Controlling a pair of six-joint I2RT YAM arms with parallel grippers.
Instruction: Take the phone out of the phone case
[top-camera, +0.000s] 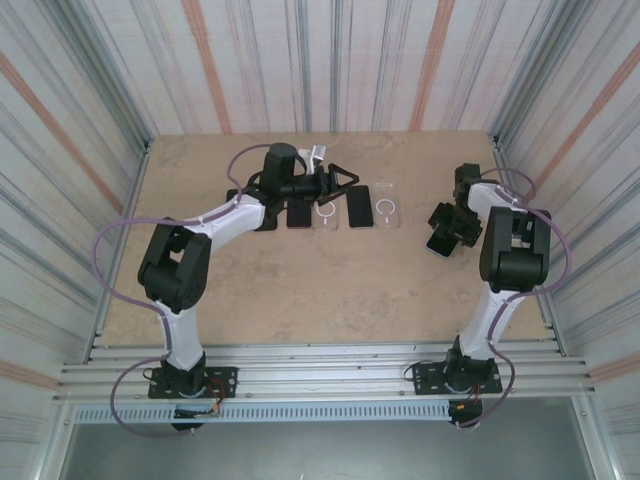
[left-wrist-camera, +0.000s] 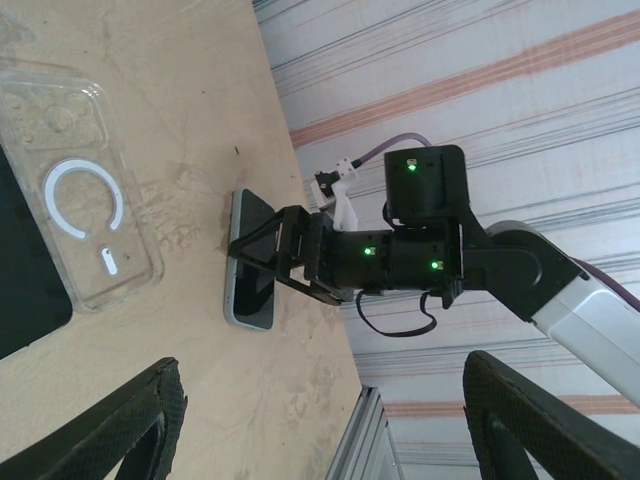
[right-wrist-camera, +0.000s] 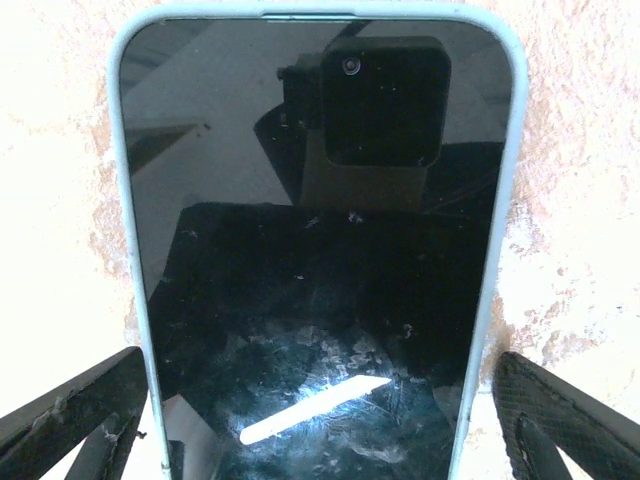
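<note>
Pale blue rims the one cased handset here. A black-screened phone (right-wrist-camera: 320, 250) lies screen-up inside a thin pale blue phone case (right-wrist-camera: 505, 200), flat on the beige, mottled tabletop (top-camera: 300, 290) towards its right side. The right gripper (top-camera: 443, 232) hangs directly over it. Its two black fingers (right-wrist-camera: 80, 410) are spread wider than the case and stand one at each long edge. Whether the tips touch those edges cannot be told. In the left wrist view the same gripper straddles the phone, which rests on the table.

Towards the back middle of the table, four flat things lie side by side in a row. There are two bare dark phones (top-camera: 298, 214) and two clear plastic cases (top-camera: 388, 208), each case with a white ring on its back. From left to right they alternate phone, case, phone, case. The left arm (top-camera: 225, 222) crosses the row's left end, so whatever lies under it cannot be counted.

The left gripper (top-camera: 342, 181) hovers above that row, near the first clear case. Its two black fingers (left-wrist-camera: 110, 430) stand well apart and hold nothing.
</note>
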